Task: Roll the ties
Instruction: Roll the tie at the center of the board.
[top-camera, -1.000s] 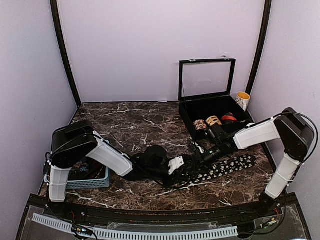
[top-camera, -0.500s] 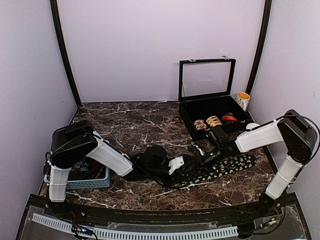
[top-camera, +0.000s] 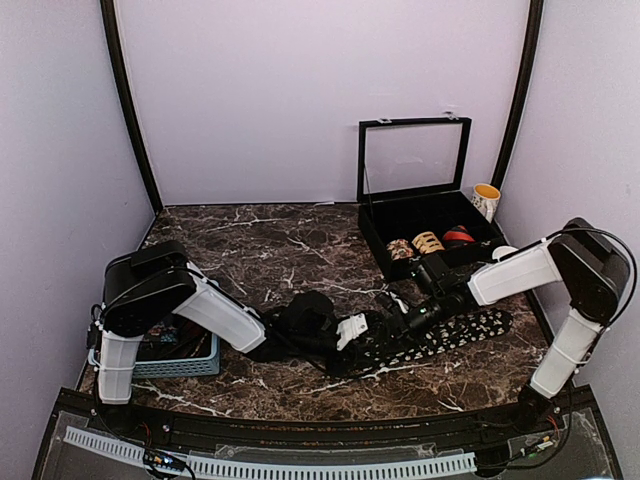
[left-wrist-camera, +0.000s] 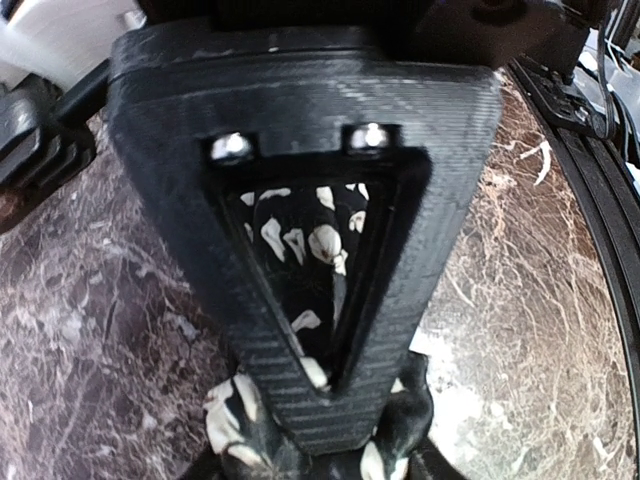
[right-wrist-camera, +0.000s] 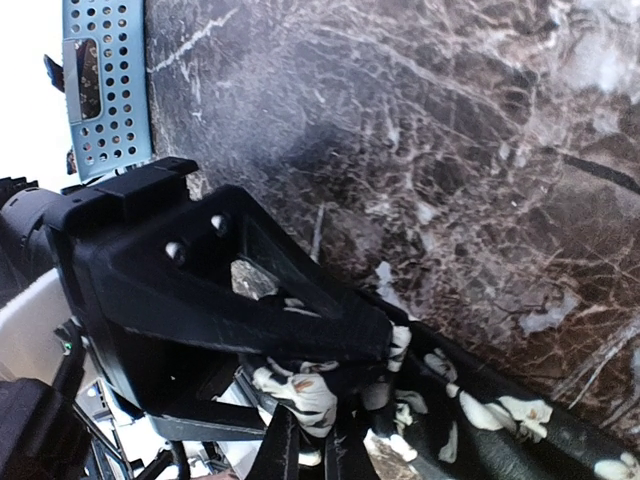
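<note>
Dark brown marble counter w/ white veins, pale lilac walls, black poles in the back corners. A black tie w/ small white prints lies flat, front centre-right. My right end effector is clamped on its bunched left end. My left end effector meets it there; can't tell if it's apart or together. Back right: open black case w/ coiled ties, mug beside. Blue basket far left.
</note>
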